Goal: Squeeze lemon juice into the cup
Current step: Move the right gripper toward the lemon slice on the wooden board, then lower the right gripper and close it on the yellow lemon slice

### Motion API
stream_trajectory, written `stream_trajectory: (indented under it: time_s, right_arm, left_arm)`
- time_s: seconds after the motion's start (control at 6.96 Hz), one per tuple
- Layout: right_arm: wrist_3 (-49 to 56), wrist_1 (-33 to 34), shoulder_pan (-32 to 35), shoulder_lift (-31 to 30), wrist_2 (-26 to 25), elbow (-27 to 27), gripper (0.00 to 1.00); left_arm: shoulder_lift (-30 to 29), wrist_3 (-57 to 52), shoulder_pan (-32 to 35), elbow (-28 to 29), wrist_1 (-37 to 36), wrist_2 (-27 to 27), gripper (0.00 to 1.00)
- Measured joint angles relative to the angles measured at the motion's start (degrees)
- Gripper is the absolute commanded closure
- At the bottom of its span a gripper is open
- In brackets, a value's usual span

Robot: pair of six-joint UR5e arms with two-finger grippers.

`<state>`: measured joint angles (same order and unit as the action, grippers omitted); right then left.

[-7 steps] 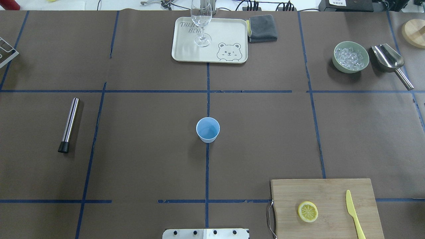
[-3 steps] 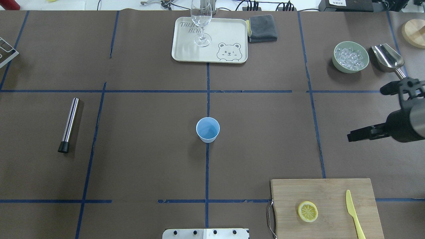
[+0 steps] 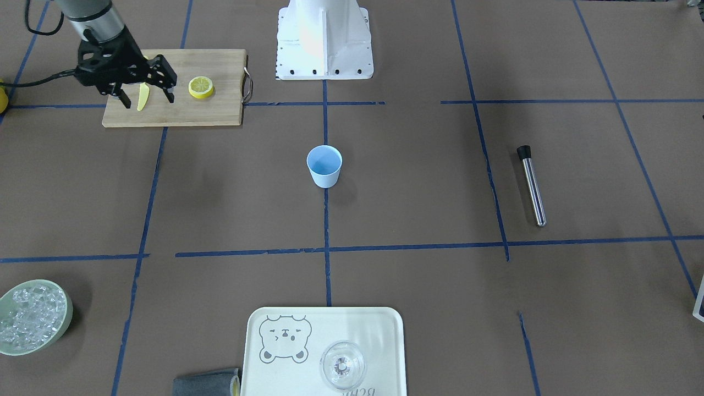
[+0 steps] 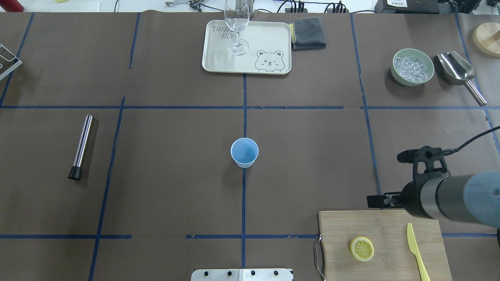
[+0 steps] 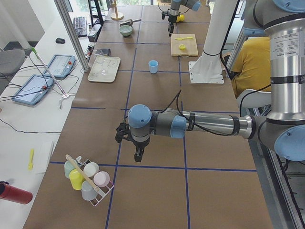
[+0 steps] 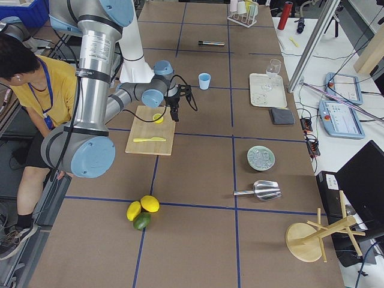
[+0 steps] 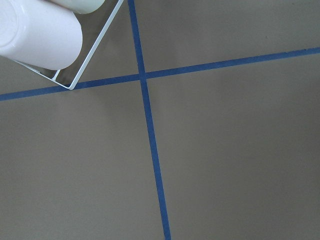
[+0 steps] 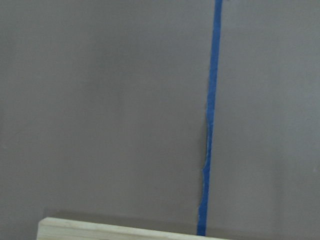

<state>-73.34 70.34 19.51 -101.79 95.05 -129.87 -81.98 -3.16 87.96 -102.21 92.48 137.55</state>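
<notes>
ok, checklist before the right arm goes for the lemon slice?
1. Right gripper jaws open and empty: ok.
2. Lemon lying flat on the cutting board, apart from the knife: ok.
3. Right gripper lined up over the lemon: not ok. Its wrist view shows only the board's edge and bare table.
4. Cup upright with nothing over its mouth: ok.
5. Left gripper well away from the cup: ok. Whether its jaws are open or shut: cannot tell.
</notes>
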Motion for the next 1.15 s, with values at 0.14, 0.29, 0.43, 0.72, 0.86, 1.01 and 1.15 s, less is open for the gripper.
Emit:
stream_trajectory:
  time_s: [0.14, 0.29, 0.43, 0.72, 0.86, 1.01, 1.15]
  right_arm:
    - [-4.8, 0.1, -6.8, 0.5, -6.4, 0.1, 0.0]
    - [-7.8, 0.5, -12.1, 1.6, -11.3, 0.5, 0.0]
    - [-9.5, 0.8, -15.4, 2.5, -14.1, 1.3, 0.0]
    - [-11.2, 1.1, -19.0, 2.9, -17.2, 2.9, 0.0]
    - [-11.4, 1.1, -19.6, 2.9, -17.8, 3.8, 0.0]
    - [-11.4, 1.1, -19.8, 2.8, -18.0, 4.3, 0.0]
    - [-11.5, 1.1, -19.8, 2.6, -18.1, 4.6, 0.0]
  left_arm:
    - [0.0, 0.0, 0.0, -0.2, 0.0, 0.0, 0.0]
    - [0.0, 0.0, 0.0, -0.5, 0.1, 0.0, 0.0]
    - [0.1, 0.0, 0.0, -0.8, 0.1, 0.0, 0.0]
    - [0.0, 0.0, 0.0, -0.9, 0.1, 0.0, 0.0]
    - [0.0, 0.0, 0.0, -0.9, 0.1, 0.0, 0.0]
    - [0.1, 0.0, 0.0, -1.0, 0.1, 0.0, 0.0]
    - [0.1, 0.0, 0.0, -1.0, 0.1, 0.0, 0.0]
